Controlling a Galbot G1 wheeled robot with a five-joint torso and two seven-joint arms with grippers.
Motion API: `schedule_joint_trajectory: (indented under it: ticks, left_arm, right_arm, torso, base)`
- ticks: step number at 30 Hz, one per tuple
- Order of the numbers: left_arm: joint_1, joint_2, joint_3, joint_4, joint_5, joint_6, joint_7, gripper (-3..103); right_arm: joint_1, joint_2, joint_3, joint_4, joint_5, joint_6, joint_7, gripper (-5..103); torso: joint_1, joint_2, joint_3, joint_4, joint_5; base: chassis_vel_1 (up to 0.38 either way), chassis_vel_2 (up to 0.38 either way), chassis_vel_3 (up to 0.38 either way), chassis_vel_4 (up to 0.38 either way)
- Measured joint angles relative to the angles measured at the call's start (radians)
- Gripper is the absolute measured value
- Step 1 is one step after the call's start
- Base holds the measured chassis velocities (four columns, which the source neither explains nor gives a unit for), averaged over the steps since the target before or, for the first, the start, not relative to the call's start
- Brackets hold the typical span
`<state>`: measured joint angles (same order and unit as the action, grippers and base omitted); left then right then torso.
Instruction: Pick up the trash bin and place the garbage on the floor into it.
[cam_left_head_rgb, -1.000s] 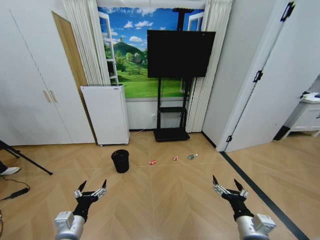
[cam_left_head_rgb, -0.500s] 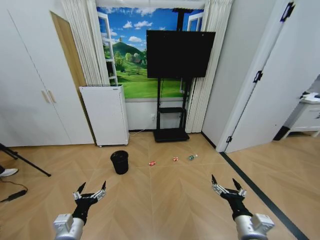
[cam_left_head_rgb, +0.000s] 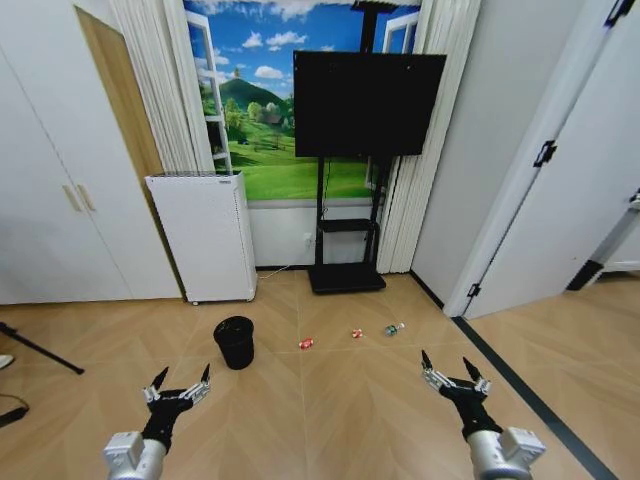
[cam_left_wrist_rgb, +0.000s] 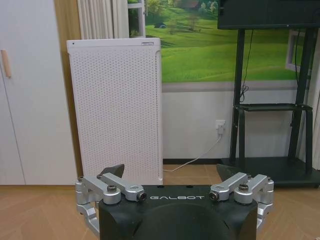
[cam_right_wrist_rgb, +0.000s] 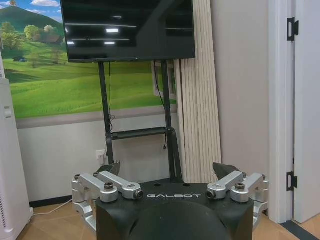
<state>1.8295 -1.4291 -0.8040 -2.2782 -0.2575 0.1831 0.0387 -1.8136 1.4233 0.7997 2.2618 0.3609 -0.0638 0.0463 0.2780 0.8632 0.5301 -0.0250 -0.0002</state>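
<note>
Both arms reach forward and low, held level with each other and well apart. The left gripper (cam_left_head_rgb: 180, 381) has its two fingers spread wide, tips pointing ahead and holding nothing. The right gripper (cam_left_head_rgb: 447, 366) is posed the same way, fingers parted and empty.

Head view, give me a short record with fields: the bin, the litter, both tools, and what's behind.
trash bin: small black bin standing upright on the floor, in front of the white appliance
garbage: three pieces in a row on the floor to the bin's right: red piece, red piece, small green-labelled bottle
left tool: open, empty, held low
right tool: open, empty, held low
behind: TV on stand
</note>
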Motion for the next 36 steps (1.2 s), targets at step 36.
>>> schedule_joint_trajectory:
  ticks: [36]
  left_arm:
    - [0.010,-0.015,-0.012,0.010,0.016,-0.029,-0.007,100]
  right_arm:
    - [0.007,-0.025,-0.011,-0.034,-0.005,0.097,-0.024,100]
  torso:
    - [0.001,0.000,0.000,0.0003,0.0006]
  base:
    - [-0.337,0.337,0.336,-0.329]
